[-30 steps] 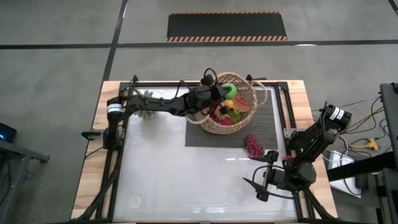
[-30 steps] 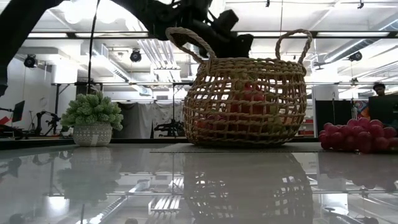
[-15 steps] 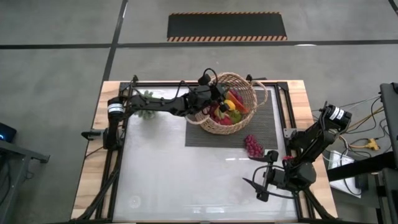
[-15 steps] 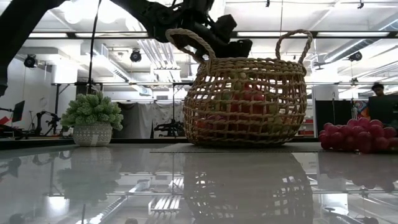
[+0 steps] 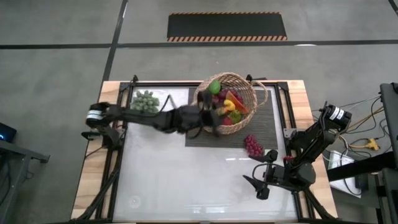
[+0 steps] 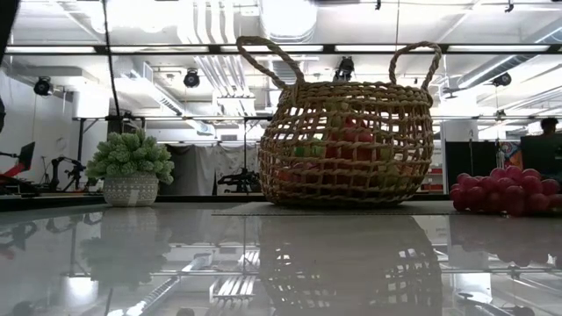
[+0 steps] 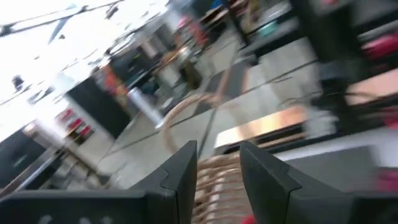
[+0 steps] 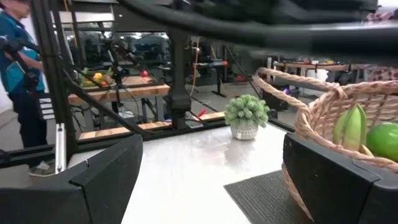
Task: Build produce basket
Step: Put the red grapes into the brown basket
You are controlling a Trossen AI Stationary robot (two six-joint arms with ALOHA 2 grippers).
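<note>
Pulling my left gripper (image 5: 210, 121) back from the basket (image 5: 231, 102), fingers parted, empty; right gripper (image 5: 260, 180) waits open nearby.

Table (image 5: 155, 180): pale glossy top, wooden border, black rails along edges. Dark ribbed mat (image 5: 233, 134) lies at about 1 o'clock from table centre. Basket (image 5: 239, 87) stands on mat's far part, fruit inside. Red grape bunch (image 5: 252, 145) rests at mat's 5 o'clock corner. Small potted plant (image 5: 145, 101) sits at 11 o'clock, off mat.
</note>
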